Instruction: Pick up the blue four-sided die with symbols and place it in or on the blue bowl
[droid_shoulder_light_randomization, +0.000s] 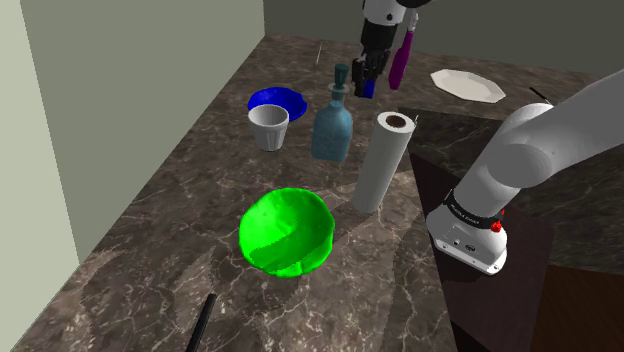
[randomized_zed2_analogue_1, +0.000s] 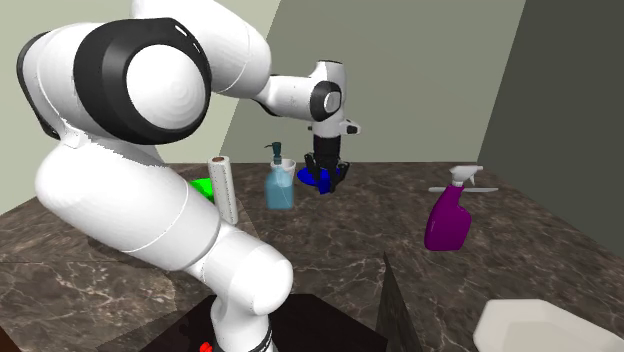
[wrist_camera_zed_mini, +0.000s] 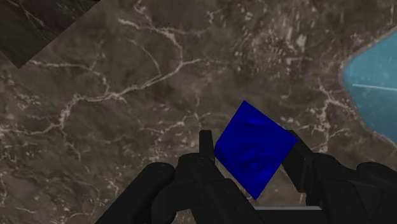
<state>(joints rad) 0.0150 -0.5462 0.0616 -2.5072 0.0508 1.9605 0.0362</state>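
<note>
The gripper clasps the blue die: its two fingers stand apart by the die's width and press on opposite sides of it. The die is held above the marble counter. In the shoulder view the gripper is in the air near the top of a teal bottle, and the blue bowl sits on the counter further to that view's left.

Die: deep blue, faint darker mottling.
Blue bowl: plain blue.
Green bowl: bright green.
Cup: pale grey.
Pump bottle: teal.
Roll: white, brown core.
Spray bottle: purple, white head.
Plate: white.
Counter: brown marble, pale veins.
Gripper: black.
Arm: white, dark joints.
Wall: plain grey-green.
Stand: dark reddish brown.
</note>
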